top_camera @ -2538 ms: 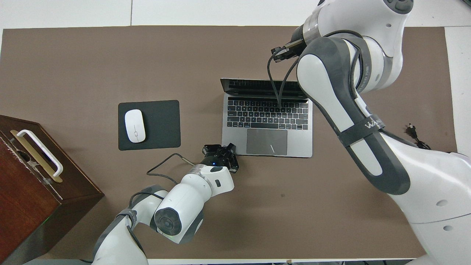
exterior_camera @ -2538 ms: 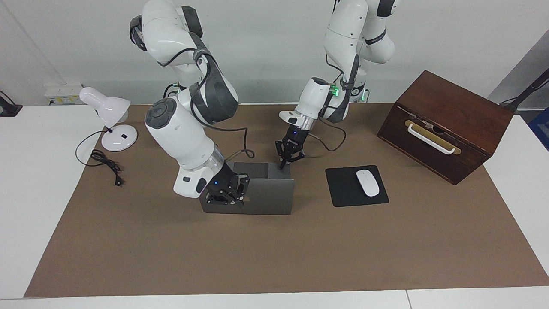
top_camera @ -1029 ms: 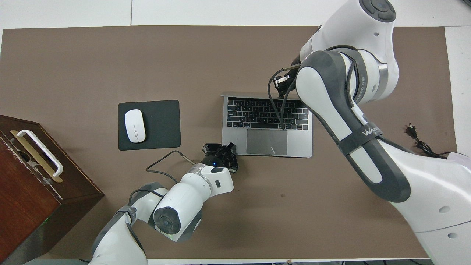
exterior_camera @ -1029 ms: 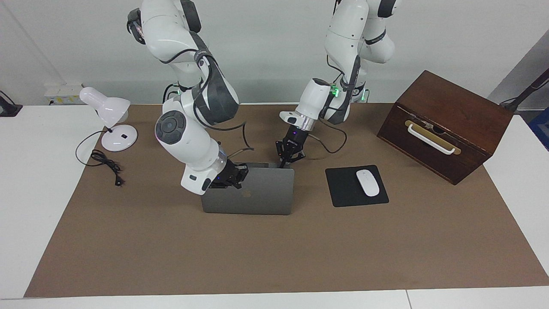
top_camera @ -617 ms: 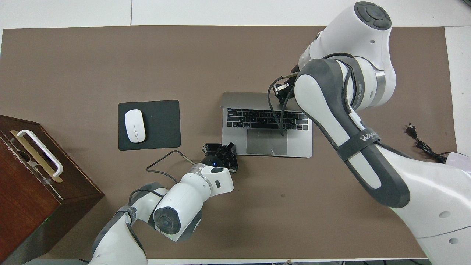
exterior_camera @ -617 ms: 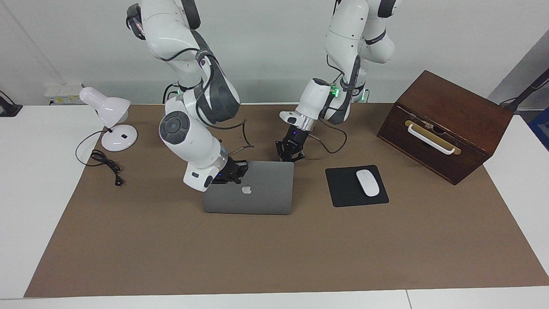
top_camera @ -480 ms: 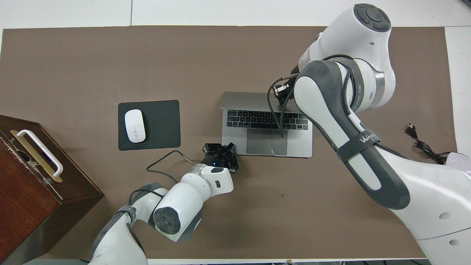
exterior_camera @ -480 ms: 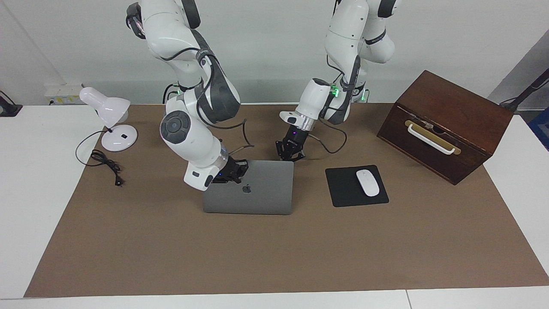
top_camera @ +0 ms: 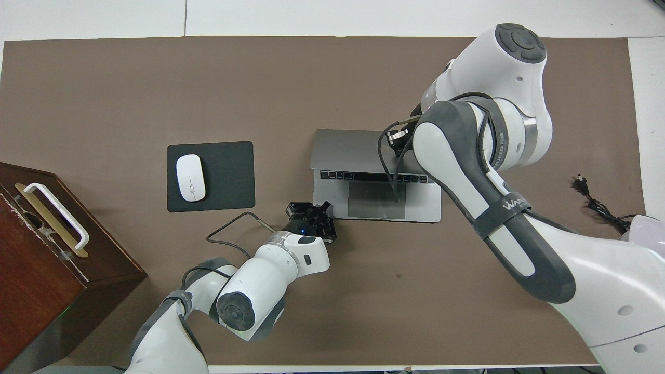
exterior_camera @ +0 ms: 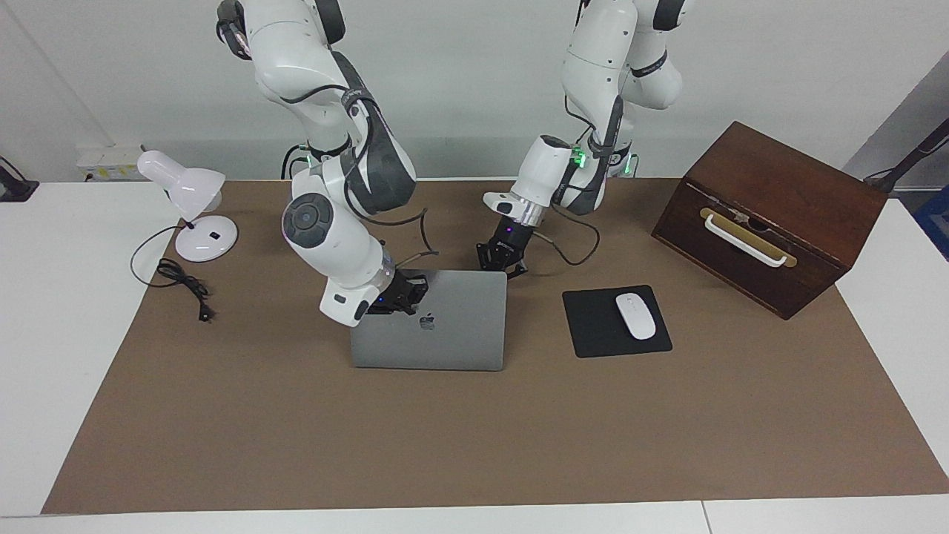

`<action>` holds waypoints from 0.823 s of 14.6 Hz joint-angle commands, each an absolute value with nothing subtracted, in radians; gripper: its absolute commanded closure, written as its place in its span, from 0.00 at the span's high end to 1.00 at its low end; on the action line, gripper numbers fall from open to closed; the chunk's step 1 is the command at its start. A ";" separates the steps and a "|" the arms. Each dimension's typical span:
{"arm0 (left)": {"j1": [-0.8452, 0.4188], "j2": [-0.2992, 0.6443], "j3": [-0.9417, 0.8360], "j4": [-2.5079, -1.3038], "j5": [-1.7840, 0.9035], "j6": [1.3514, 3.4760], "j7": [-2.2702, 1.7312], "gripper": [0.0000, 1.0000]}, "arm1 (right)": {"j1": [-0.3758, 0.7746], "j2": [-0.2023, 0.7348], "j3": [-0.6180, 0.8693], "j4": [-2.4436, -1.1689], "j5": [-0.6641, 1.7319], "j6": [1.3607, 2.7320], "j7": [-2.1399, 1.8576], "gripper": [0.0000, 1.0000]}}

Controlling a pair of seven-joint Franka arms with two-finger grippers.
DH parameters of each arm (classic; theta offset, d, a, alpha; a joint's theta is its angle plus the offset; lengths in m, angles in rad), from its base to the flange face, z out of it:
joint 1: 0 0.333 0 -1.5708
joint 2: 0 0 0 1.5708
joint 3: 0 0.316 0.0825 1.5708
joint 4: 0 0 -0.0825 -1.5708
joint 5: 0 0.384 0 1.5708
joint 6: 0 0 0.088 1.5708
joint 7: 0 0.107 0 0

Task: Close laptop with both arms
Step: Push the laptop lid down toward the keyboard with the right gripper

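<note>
The silver-grey laptop [exterior_camera: 460,334] lies mid-table with its lid tilted low over the keyboard, the dark apple logo [exterior_camera: 426,321] facing up. In the overhead view the lid [top_camera: 345,148] covers most keys; one key row and the trackpad [top_camera: 376,200] still show. My right gripper [exterior_camera: 404,294] rests on the lid near the logo, mostly hidden under its own arm in the overhead view [top_camera: 397,137]. My left gripper [exterior_camera: 500,263] is at the laptop base's corner nearest the robots, toward the left arm's end; it also shows in the overhead view [top_camera: 311,213].
A black mouse pad [exterior_camera: 593,326] with a white mouse [exterior_camera: 635,317] lies beside the laptop toward the left arm's end. A brown wooden box [exterior_camera: 771,215] with a white handle stands at that end. A white desk lamp [exterior_camera: 189,193] and its cord [exterior_camera: 182,282] are at the right arm's end.
My right gripper has pushed the lid from near upright down toward the robots, so it now covers most of the keyboard. My left gripper has stayed at the base corner.
</note>
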State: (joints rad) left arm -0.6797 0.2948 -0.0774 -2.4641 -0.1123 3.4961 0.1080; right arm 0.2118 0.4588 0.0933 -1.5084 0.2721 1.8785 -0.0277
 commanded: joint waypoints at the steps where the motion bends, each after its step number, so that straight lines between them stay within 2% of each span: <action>1: -0.658 0.371 -0.067 -2.447 -0.091 3.505 0.132 0.00 | 0.206 0.417 0.100 -1.577 0.293 1.899 -0.012 0.00; 12: -0.644 0.371 -0.068 -2.451 -0.086 3.505 0.166 0.00 | 0.209 0.374 0.100 -1.690 0.293 1.970 -0.012 0.00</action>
State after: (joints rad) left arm -0.6726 0.2975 -0.0780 -2.4630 -0.1028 3.5003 0.1376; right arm 0.2142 0.4139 0.0934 -1.6244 0.2721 1.9350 -0.0277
